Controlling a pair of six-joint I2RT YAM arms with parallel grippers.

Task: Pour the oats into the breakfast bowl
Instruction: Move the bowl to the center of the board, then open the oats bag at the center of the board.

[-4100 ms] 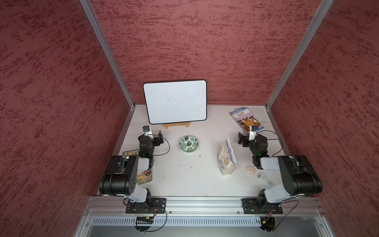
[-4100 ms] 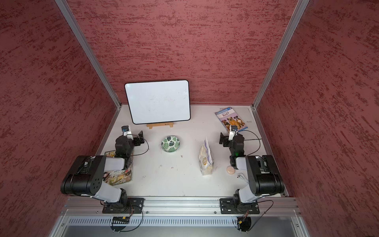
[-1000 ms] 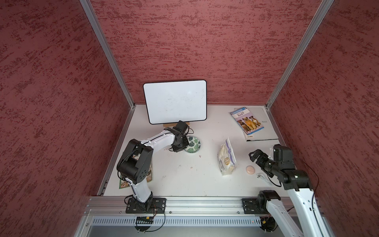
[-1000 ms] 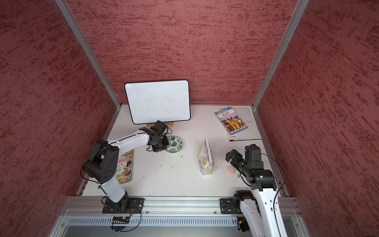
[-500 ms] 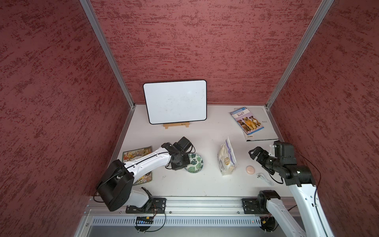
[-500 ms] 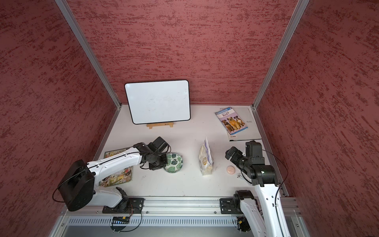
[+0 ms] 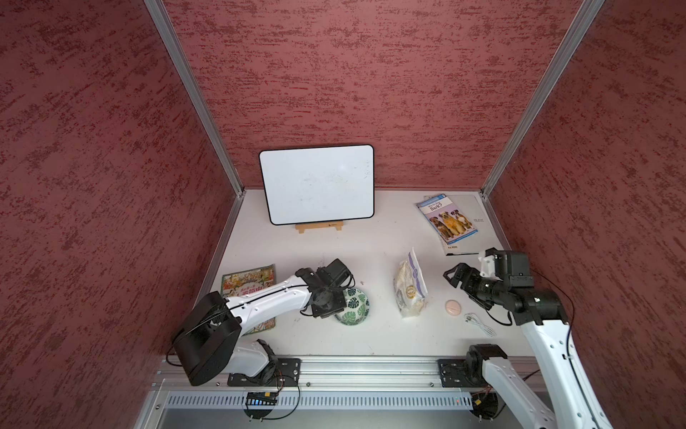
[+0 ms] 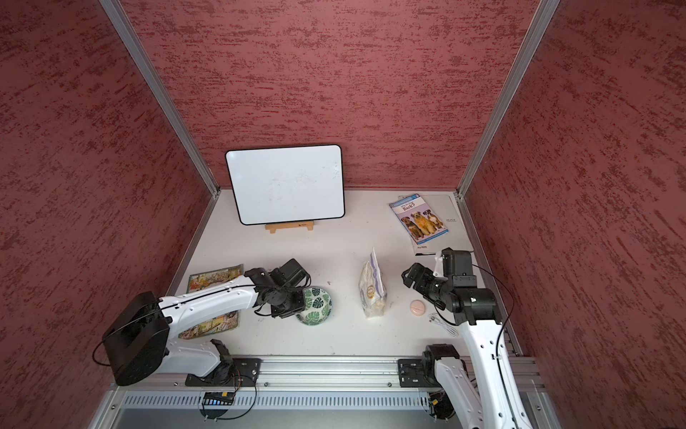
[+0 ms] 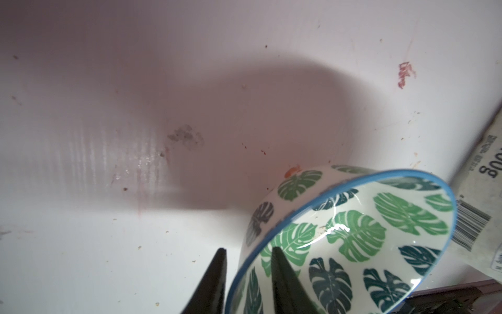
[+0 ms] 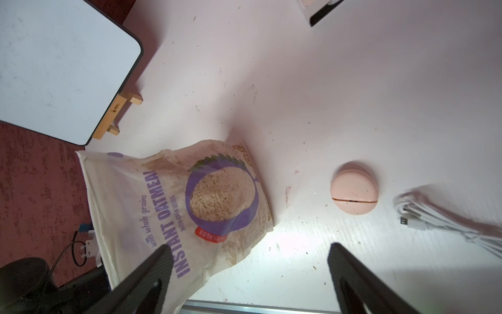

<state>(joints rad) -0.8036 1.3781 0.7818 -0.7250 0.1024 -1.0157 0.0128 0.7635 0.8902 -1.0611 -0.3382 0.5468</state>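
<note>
We saw bowl (image 9: 366, 231) on table (image 7: 315, 252). Its rim sat between fingers of left gripper (image 9: 247, 248): one inside, one outside, jaws part open, gap showing at outer wall, no hold. Oat bag (image 7: 410, 289) stood upright to right of bowl, apart from it. Right gripper (image 7: 454, 276) was to right of bag, jaws wide, empty. On bag (image 10: 176, 206) we read "INSTANT OATMEAL", "with whole grains", "WITH CHIA SEEDS". On book (image 7: 447, 219) we read "Bark?".
</note>
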